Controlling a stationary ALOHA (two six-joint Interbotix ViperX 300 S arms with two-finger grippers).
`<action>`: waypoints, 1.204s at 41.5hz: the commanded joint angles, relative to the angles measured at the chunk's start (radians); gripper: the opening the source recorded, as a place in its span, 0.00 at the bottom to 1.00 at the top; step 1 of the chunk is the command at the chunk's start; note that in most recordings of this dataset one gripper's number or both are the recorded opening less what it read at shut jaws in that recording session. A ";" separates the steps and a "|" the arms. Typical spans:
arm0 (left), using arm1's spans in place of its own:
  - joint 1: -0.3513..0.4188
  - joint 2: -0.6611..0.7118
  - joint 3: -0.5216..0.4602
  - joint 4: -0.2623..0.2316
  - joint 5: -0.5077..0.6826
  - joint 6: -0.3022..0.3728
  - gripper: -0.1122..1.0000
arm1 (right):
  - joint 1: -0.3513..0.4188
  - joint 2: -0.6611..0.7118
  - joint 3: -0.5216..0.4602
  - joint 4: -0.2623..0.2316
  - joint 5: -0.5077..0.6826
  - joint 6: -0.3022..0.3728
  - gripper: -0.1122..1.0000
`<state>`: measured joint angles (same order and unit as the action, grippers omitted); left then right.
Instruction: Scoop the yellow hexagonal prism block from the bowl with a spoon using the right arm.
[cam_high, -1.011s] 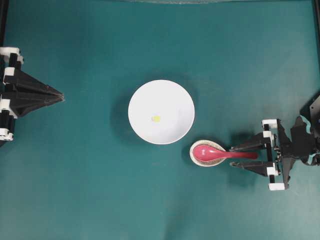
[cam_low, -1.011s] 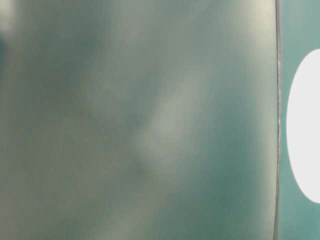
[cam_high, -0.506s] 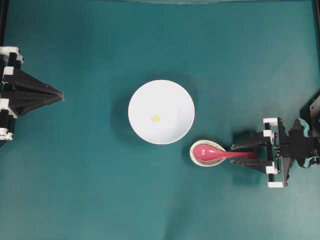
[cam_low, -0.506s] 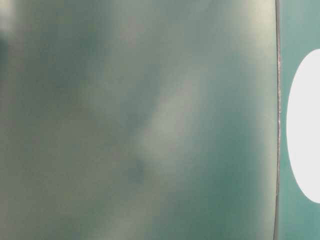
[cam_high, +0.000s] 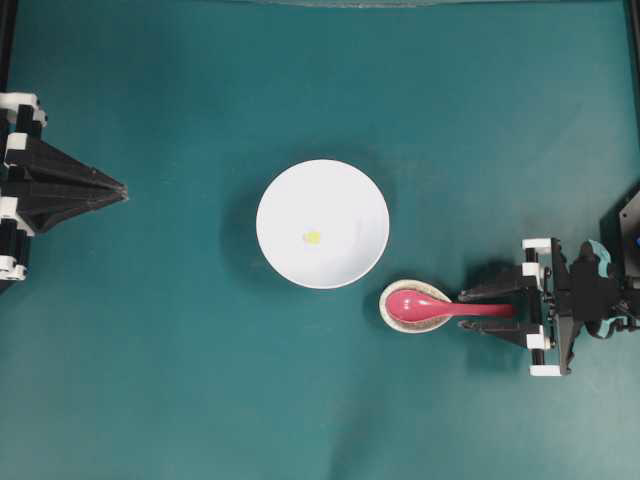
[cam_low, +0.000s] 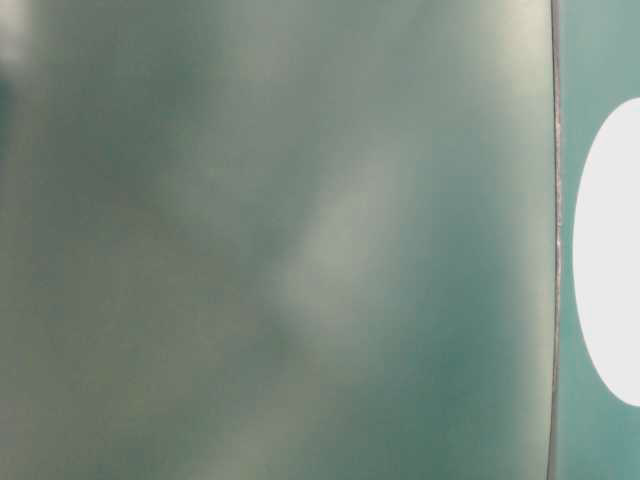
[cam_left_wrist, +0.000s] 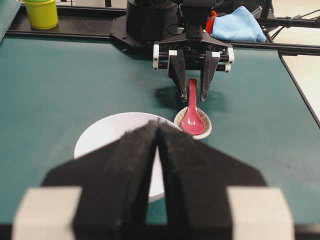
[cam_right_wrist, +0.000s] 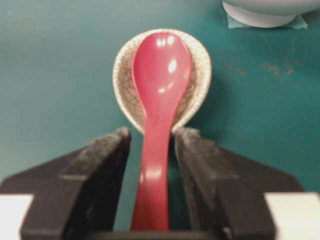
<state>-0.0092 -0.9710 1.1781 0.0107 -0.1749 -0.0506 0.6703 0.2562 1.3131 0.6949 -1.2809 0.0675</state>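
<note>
At lower right of the overhead view, the right gripper (cam_high: 478, 309) lies low, its open jaws either side of the spoon (cam_high: 440, 306) handle, small gaps showing. The spoon's scoop sits in a speckled rest (cam_high: 397, 318). Up-left, the yellow block (cam_high: 312, 238) lies in the white bowl (cam_high: 350, 195). Far left, the left gripper (cam_high: 122, 189) is closed, empty.

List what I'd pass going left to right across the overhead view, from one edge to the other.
Left pincer → white bowl with the yellow block in it → speckled spoon rest holding the pink-red spoon → right pincer, its fingers either side of the spoon handle.
</note>
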 joint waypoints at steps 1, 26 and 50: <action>0.002 0.009 -0.025 0.002 -0.008 0.000 0.17 | 0.002 -0.012 -0.005 0.005 -0.005 -0.002 0.53; 0.000 0.008 -0.026 0.002 -0.009 0.000 0.17 | -0.035 -0.043 -0.005 0.006 -0.006 -0.006 0.32; 0.002 0.008 -0.028 0.002 -0.009 0.000 0.17 | -0.222 -0.494 -0.038 0.003 0.345 -0.330 0.32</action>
<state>-0.0092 -0.9710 1.1781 0.0107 -0.1749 -0.0506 0.4817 -0.1641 1.3008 0.6980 -1.0078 -0.2316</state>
